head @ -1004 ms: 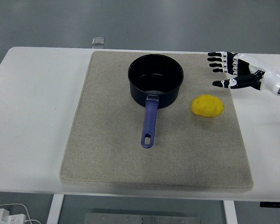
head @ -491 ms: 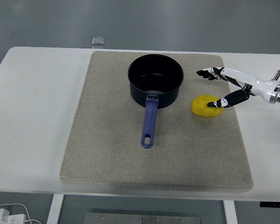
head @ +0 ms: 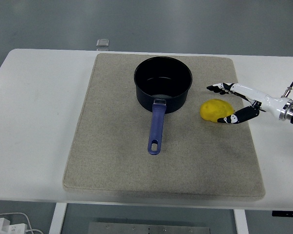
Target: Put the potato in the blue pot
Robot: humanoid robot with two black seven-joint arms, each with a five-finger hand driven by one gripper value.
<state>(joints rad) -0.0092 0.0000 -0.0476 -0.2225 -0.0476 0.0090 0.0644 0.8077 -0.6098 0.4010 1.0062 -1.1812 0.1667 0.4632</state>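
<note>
One right robot hand (head: 230,103) in view, fingers spread around but not closed on the potato (head: 216,110), which lies just left of its palm, blue pot (head: 162,84) farther left.

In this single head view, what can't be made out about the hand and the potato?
- Contact: whether the right hand touches the potato; the overhead angle hides any gap.
- The potato's far-right side, behind the thumb.
- The right arm past the wrist, cut off by the right edge.
- The blue pot floor: dark, glare only.
</note>
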